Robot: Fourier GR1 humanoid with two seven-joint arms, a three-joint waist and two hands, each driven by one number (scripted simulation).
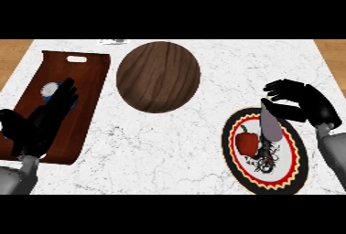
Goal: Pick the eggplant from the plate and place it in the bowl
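The eggplant (pixel 272 125), long and greyish purple, lies on the round plate (pixel 297 169) with the red, yellow and black rim at the right. It points away from me, next to a red pepper (pixel 247 142). My right hand (pixel 307 103) hovers over its far end with the fingers half curled. The thumb lies across the eggplant's tip, and a gap of counter shows between thumb and fingers. The wooden bowl (pixel 159 75) stands at the upper middle, apart from the plate. My left hand (pixel 40 119) rests open at the left, fingers up.
A dark wooden tray (pixel 84 91) with a handle slot lies at the left under my left hand. A small blue and white thing (pixel 50 88) lies on it. White marble counter (pixel 162 151) stretches between tray, bowl and plate.
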